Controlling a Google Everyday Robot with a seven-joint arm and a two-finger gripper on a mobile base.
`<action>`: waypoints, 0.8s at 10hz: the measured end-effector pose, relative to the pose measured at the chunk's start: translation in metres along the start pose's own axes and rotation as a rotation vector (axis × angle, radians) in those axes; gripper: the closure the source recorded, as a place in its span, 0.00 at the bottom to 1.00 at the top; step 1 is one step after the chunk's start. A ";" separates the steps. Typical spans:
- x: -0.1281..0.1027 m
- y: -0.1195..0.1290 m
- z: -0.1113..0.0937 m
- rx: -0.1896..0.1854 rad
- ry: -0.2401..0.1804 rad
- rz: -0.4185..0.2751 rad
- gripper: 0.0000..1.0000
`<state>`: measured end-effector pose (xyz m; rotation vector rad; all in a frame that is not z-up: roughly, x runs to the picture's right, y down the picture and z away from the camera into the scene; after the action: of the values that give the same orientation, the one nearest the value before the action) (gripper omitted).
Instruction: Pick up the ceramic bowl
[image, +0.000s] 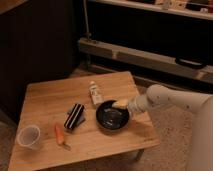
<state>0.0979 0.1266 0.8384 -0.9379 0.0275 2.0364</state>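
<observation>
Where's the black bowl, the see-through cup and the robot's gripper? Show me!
ceramic bowl (111, 118): camera view, on its glossy inside bottom.
plastic cup (28, 136): camera view, on its open mouth.
gripper (120, 104): camera view, on its pale tip, at the bowl's back right rim.

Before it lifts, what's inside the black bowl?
The ceramic bowl looks empty; the gripper sits at its far rim, hiding that part of the inside.

Workshop-like room, metal racking (142, 53), low wooden table (50, 100)
</observation>
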 end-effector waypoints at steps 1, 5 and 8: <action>0.000 0.000 0.000 0.000 0.000 0.001 0.24; -0.003 -0.005 0.005 0.004 0.001 0.006 0.24; -0.003 -0.006 0.008 0.005 0.006 0.007 0.24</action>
<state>0.0986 0.1314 0.8481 -0.9416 0.0393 2.0397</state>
